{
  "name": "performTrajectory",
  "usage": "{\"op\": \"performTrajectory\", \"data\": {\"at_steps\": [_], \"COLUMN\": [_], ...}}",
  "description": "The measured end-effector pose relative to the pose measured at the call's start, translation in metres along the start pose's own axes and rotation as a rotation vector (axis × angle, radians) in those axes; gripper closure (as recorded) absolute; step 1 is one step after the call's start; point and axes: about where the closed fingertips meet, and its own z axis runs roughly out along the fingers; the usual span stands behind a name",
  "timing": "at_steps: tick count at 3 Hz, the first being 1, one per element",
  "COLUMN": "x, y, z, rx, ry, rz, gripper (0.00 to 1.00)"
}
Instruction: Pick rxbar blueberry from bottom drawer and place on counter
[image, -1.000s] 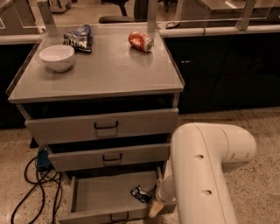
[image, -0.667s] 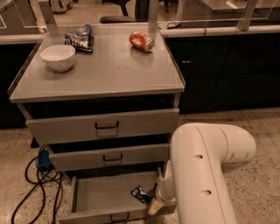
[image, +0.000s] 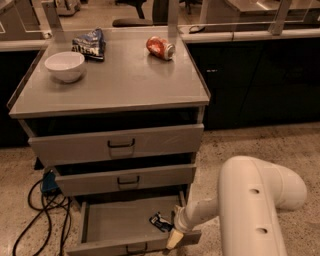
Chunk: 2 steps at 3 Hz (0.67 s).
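The rxbar blueberry (image: 160, 222), a small dark wrapper with white patches, lies flat in the open bottom drawer (image: 116, 225), near its right front corner. My gripper (image: 174, 235) reaches down into that corner, just right of and in front of the bar, very close to it. I cannot tell whether it touches the bar. The white arm (image: 255, 200) fills the lower right of the view. The counter (image: 130, 82) is the grey cabinet top above.
On the counter stand a white bowl (image: 65, 65), a blue-and-white chip bag (image: 89, 44) and a red soda can (image: 160, 47) lying on its side. The two upper drawers (image: 120, 145) are closed. Black cables (image: 37, 215) lie on the floor at the left.
The arm's big white elbow has swung to the right and lower in the view. The gripper stays in the drawer's right front corner beside the bar, which has not moved.
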Motion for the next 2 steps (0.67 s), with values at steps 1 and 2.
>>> {"op": "performTrajectory", "data": {"at_steps": [1,2], "x": [-0.029,-0.071], "y": [-0.003,-0.014], "z": [0.022,0.022], "rx": [-0.043,-0.04], "ry": [-0.116,-0.179], "rz": [-0.036,-0.113], "gripper": [0.0,0.0]}}
